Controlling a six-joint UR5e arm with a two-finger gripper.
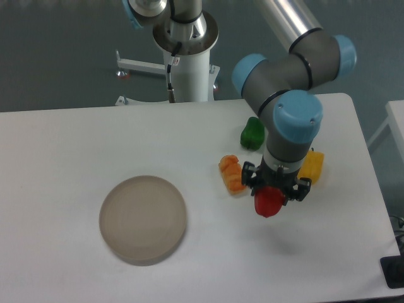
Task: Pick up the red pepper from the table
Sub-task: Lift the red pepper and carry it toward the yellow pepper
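While the wrist hides its top, the red pepper [267, 201] hangs pinched in the gripper [275, 191].

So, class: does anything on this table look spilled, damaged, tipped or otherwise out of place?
Nothing stands out. The pincer grips the red pepper above the table. The green pepper, yellow pepper, orange piece and plate look intact, with no spill visible.
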